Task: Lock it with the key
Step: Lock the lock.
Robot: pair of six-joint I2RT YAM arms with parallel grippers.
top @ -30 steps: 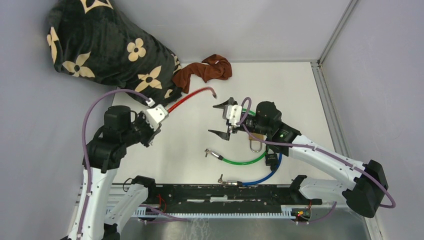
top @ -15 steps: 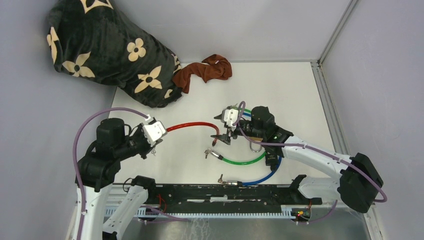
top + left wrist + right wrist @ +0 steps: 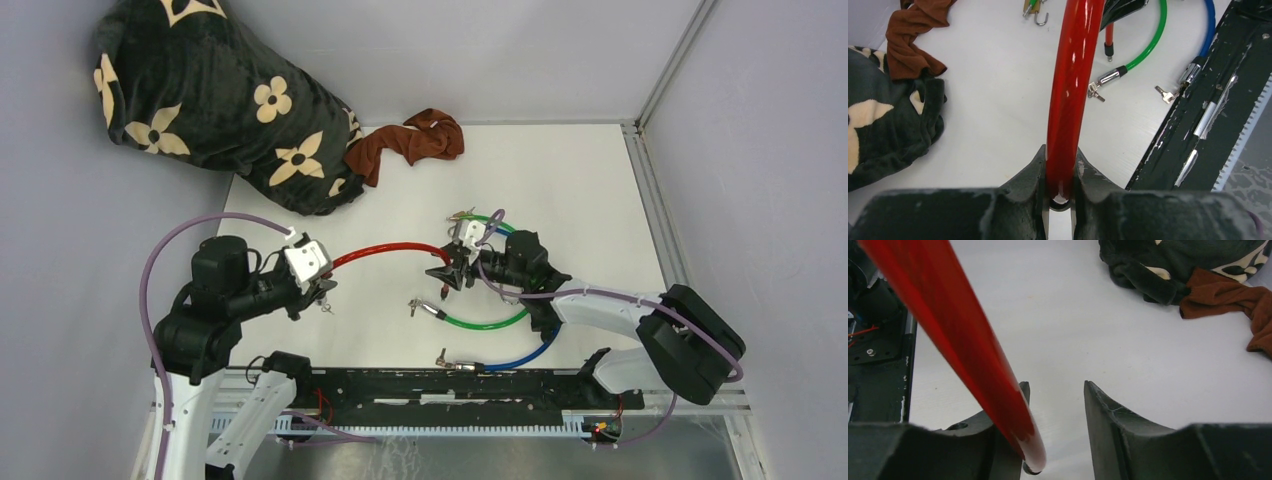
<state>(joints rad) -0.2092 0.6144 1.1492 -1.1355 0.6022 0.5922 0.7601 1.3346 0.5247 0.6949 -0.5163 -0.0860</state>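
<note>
Position: red plastic-coated cable lock point(image 3: 385, 249) mid-surface, spanning 9 to 3 o'clock.
Left jaws: clamped on 9 o'clock end, unchanged.
Right jaws: wide one second ago, now half-closed around 3 o'clock end, cable touching one side only.
Two-arm hold imminent; locking pending.

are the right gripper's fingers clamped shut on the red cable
No, the right gripper stands open, with the red cable against one jaw and a clear gap to the other.
</note>
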